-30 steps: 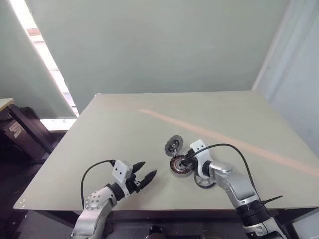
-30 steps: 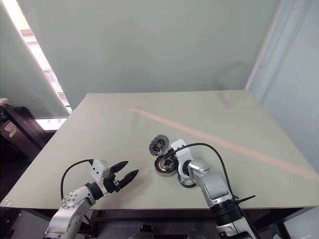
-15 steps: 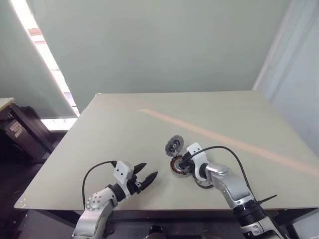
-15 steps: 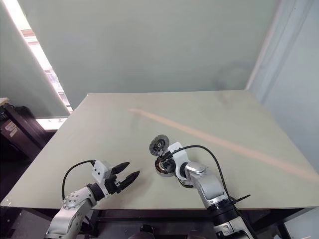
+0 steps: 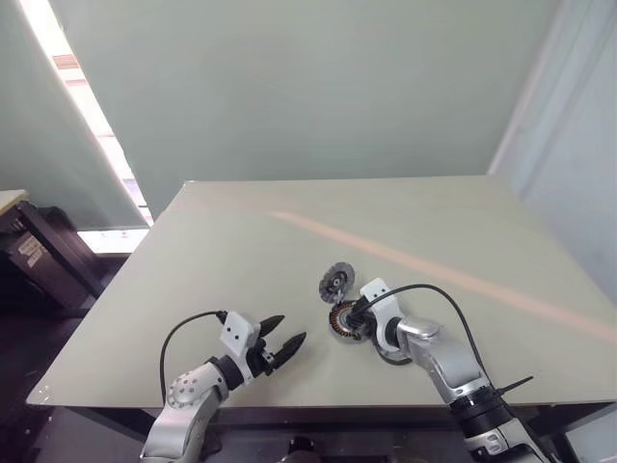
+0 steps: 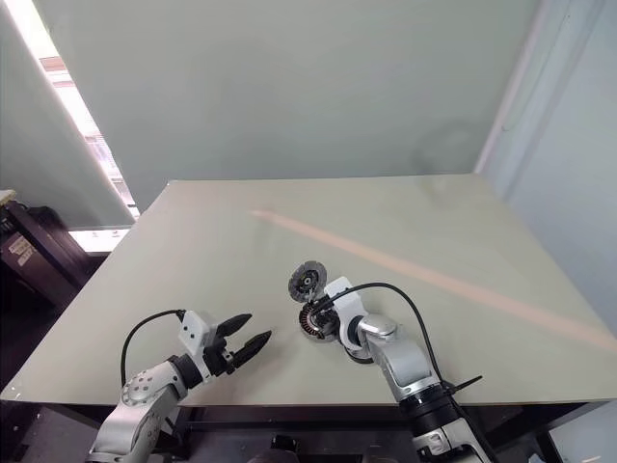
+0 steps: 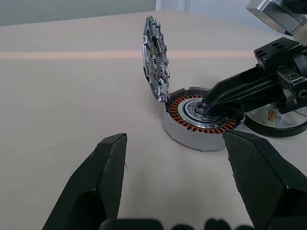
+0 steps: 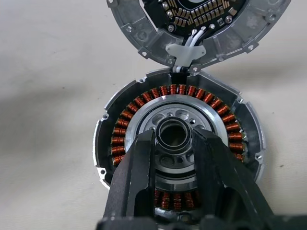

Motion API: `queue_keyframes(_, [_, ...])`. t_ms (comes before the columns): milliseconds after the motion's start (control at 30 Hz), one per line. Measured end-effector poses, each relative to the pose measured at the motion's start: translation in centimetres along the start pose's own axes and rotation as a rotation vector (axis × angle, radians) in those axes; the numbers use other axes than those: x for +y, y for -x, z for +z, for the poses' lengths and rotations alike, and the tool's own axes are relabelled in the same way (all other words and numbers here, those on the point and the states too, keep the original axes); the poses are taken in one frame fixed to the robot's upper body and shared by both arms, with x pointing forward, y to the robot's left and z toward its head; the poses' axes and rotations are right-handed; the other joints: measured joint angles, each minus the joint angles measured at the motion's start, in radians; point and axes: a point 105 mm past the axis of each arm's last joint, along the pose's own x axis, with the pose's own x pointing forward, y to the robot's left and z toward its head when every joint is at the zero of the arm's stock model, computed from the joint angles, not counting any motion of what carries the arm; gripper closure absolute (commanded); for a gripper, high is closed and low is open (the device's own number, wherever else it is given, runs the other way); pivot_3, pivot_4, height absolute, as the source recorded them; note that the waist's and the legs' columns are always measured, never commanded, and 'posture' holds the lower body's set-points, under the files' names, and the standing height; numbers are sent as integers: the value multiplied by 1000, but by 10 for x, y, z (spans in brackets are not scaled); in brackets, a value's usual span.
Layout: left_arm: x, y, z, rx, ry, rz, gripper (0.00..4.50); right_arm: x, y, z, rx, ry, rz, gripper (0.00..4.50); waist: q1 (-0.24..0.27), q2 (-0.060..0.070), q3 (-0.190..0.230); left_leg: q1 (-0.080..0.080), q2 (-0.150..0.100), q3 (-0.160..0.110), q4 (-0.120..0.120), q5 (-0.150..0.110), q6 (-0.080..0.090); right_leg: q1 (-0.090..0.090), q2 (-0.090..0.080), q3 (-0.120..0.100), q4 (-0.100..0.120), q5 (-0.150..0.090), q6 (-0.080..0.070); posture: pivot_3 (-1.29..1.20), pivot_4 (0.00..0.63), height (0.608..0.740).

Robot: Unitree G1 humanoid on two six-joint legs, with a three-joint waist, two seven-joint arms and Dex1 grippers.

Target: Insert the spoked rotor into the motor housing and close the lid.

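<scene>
Right wrist view: motor housing (image 8: 177,143) lies flat, lid (image 8: 196,28) upright; right claw (image 8: 173,143) pinches its hub; left claw (image 7: 175,177) open.

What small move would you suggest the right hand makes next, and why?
Probably lift the right hand off the round copper-wound motor housing: its fingers pinch the centre hub, while the silvery spoked rotor lies beside it and the grey round lid stands open.

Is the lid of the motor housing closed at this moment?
No, the lid stands upright on its hinge beside the motor housing, so the copper windings are uncovered.
</scene>
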Motion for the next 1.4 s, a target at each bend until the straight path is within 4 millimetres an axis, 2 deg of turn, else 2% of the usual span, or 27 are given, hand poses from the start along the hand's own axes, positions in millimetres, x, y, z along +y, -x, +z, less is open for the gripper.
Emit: queue_keyframes(1400, [-5,-6,2,-5,-9,-25,1075,-2,1,-1,32,33,8,3704,0,0,0,0,0,0,0,0,0,0,0,0,0,0,0,0,0,740])
